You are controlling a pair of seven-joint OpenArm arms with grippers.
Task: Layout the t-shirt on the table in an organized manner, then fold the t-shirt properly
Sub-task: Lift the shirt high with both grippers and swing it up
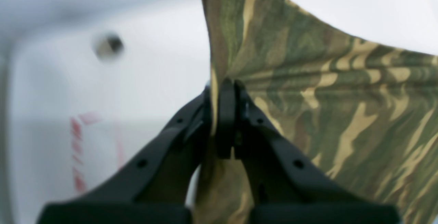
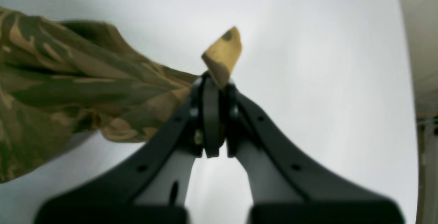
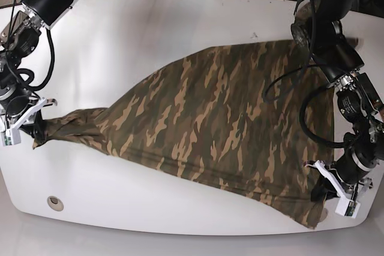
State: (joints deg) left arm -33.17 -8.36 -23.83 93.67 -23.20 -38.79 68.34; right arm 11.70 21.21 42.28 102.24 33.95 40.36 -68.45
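Both claws are clamped on the t-shirt [image 3: 222, 118]: right gripper [image 3: 37, 129] pinching a bunched corner, left gripper [image 3: 321, 199] the near hem, cloth stretched lengthwise across the table [image 3: 150, 22]

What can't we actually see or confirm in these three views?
- Base view: where the left end effector meets the t-shirt; wrist hardware covers it.
- Base view: the table far right edge, behind the arm.
- Left wrist view: red-and-white tape mark and grommet hole, blurred.
- Right wrist view: which part of the shirt the right end effector pinches; only a tan corner pokes past it.
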